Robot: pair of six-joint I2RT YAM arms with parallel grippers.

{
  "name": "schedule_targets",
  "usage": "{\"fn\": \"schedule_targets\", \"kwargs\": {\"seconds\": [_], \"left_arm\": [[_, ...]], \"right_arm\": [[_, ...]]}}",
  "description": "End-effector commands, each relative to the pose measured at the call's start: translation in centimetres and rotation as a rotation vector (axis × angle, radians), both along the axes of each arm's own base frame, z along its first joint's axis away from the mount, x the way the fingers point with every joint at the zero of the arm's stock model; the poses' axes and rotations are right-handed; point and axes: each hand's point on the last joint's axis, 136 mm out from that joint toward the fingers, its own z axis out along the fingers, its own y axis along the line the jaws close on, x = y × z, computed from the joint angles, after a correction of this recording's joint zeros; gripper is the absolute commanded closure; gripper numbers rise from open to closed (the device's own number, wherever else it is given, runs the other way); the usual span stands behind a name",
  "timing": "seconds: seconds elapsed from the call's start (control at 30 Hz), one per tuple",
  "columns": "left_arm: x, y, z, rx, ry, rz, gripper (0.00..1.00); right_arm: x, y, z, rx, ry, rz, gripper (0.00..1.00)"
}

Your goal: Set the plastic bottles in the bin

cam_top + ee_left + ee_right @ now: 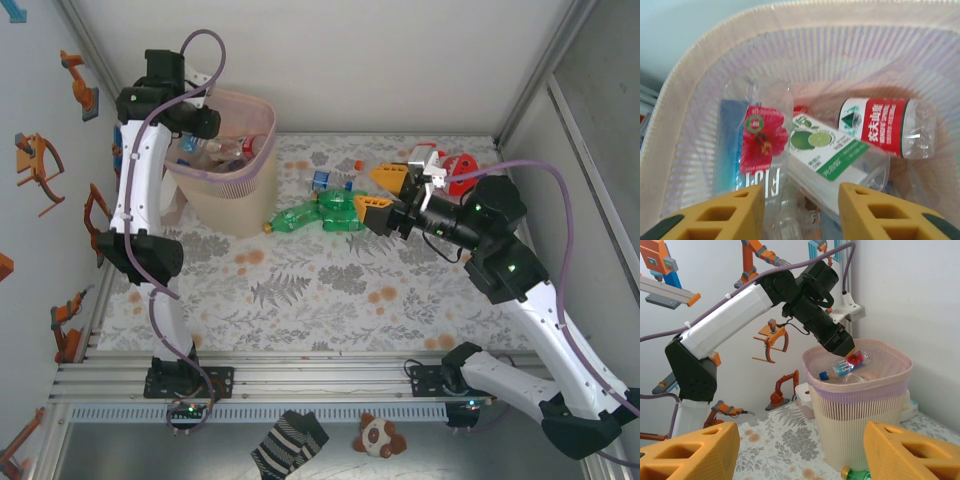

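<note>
The bin (230, 200) stands at the back left, pale pink above and beige below. My left gripper (802, 212) hangs over its mouth, fingers apart and nothing between them. Inside the bin (840, 55) lie a clear bottle with a red flower label (762, 140), one with a lime label (832, 155) and one with a red label (885, 125). My right gripper (382, 190) is open and empty, high over the table's middle. Below it lie green bottles (320, 212) and a clear blue-labelled bottle (325, 180). A green bottle's yellow cap (846, 472) shows at the bin's foot (860, 430).
A red plush toy (462, 172) sits at the back right behind the right arm. A small white box (805, 392) stands against the wall beside the bin. Walls close the table on three sides. A striped sock (290, 445) and a small plush (378, 435) lie below the rail.
</note>
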Motion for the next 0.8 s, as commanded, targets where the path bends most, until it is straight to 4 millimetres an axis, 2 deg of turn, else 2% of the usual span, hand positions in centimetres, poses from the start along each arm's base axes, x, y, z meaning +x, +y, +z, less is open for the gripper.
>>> {"fn": "schedule_targets", "kwargs": {"seconds": [0.0, 0.13, 0.3, 0.43, 0.57, 0.7, 0.77], "left_arm": [[1.8, -1.0, 0.1, -0.024, -0.044, -0.024, 0.62], [3.6, -0.6, -0.5, 0.008, -0.079, -0.009, 0.66], [4.7, 0.5, -3.1, 0.062, -0.034, 0.019, 0.68], [4.1, 1.9, -6.0, 0.094, 0.060, 0.049, 0.70], [2.6, 2.3, -8.3, 0.098, 0.142, 0.057, 0.71], [1.6, 2.6, -9.3, 0.090, 0.171, 0.071, 0.71], [1.2, 2.6, -8.9, 0.073, 0.166, 0.073, 0.72]], "right_arm": [[-0.9, -0.3, 1.7, 0.026, -0.038, 0.014, 0.34], [-1.1, -0.4, 1.9, 0.030, -0.041, 0.013, 0.35], [-1.1, -0.4, 1.9, 0.029, -0.040, 0.010, 0.34], [-0.9, -0.3, 1.8, 0.030, -0.035, 0.013, 0.34], [-0.7, 0.0, 1.7, 0.027, -0.030, 0.022, 0.35], [-0.6, 0.3, 1.7, 0.027, -0.030, 0.034, 0.34], [-0.7, 0.3, 1.7, 0.025, -0.031, 0.038, 0.34]]}}
